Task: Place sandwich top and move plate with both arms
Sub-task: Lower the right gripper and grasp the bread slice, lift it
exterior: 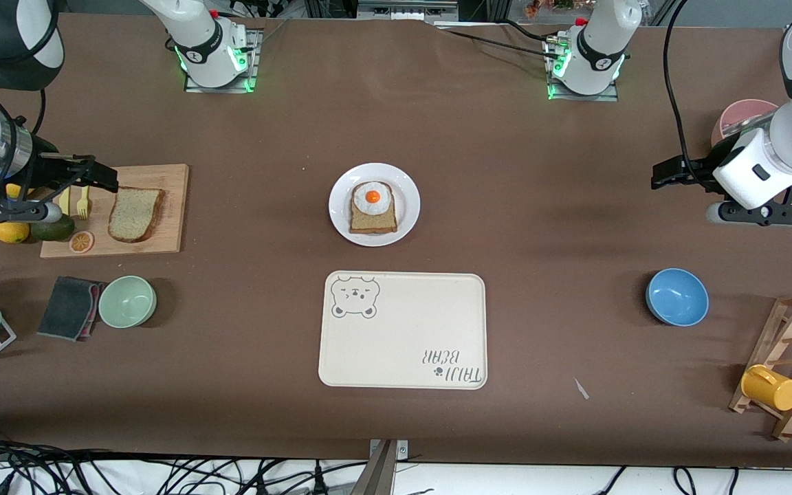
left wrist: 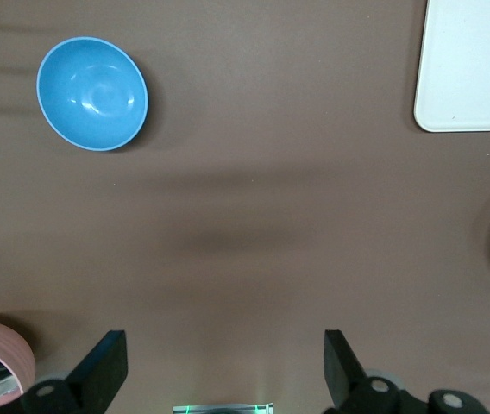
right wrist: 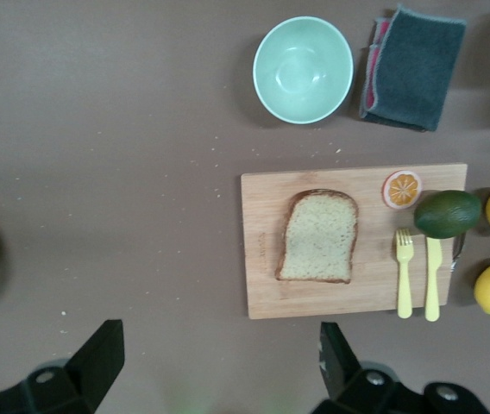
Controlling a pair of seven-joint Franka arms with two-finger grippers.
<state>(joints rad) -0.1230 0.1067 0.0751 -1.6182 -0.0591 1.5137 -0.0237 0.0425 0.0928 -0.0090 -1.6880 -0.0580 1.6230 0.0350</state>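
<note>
Sandwich top waiting on the cutting board, both arms hanging open-jawed and holding nothing

The sandwich top [exterior: 135, 214], a speckled tan slice with a brown crust, is lying flat on the wooden cutting board [exterior: 162, 240], toward the right arm's end of the table from the plate [exterior: 406, 206], which is carrying the egg-topped slice [exterior: 372, 207]. The right gripper [exterior: 97, 177] is hovering over the board's edge; the left gripper [exterior: 664, 175] is waiting over bare table, well apart from the plate. Placing and moving both appear undone.
</note>
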